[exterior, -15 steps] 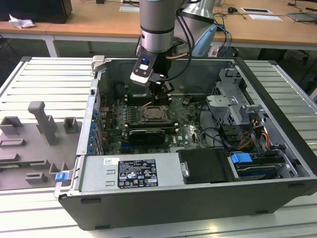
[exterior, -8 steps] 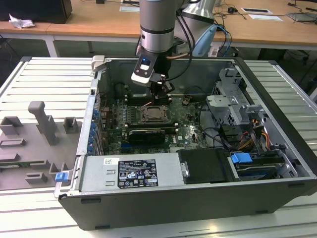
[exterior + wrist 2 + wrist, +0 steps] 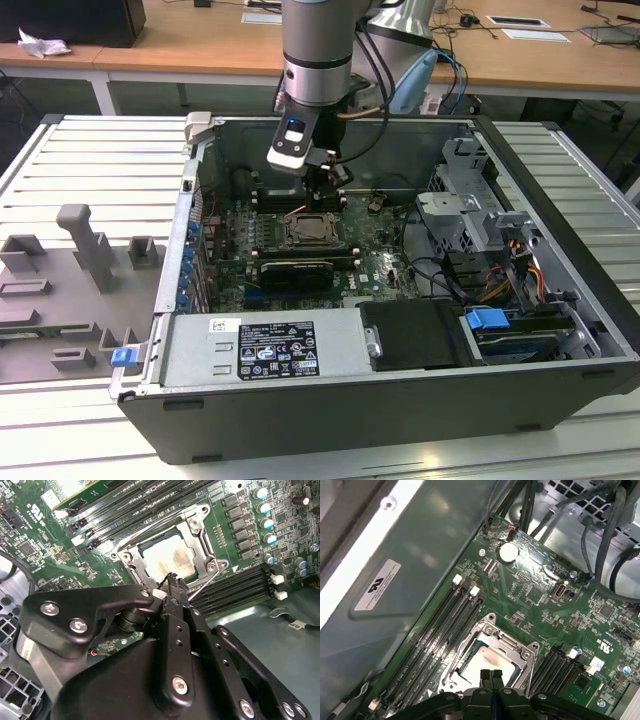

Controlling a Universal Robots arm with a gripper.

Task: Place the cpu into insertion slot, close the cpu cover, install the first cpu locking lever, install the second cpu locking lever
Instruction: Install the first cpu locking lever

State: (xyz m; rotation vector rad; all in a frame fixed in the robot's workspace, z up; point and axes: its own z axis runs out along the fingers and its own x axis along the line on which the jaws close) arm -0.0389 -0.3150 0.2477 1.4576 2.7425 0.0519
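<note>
Black robot gripper [image 3: 490, 675], jaws clenched together with nothing between them, hovers just above the small flat square cpu with a pale silvery metal face [image 3: 487, 657]. The cpu sits in the square, silver-rimmed insertion slot [image 3: 308, 230], and the thin shiny metal cpu cover frame [image 3: 512, 642] lies over its edges. The chip looks light, stiff and fragile, and is best held by its edges. Beyond, a white label [image 3: 377, 585] on the grey case wall [image 3: 445, 540] carries print that cannot be made out.

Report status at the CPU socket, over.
Jaws shut; gripper at the edge of the cpu cover. The cpu seated, cover down. One locking lever beside the gripper, latching unclear. Nothing blocking.
</note>
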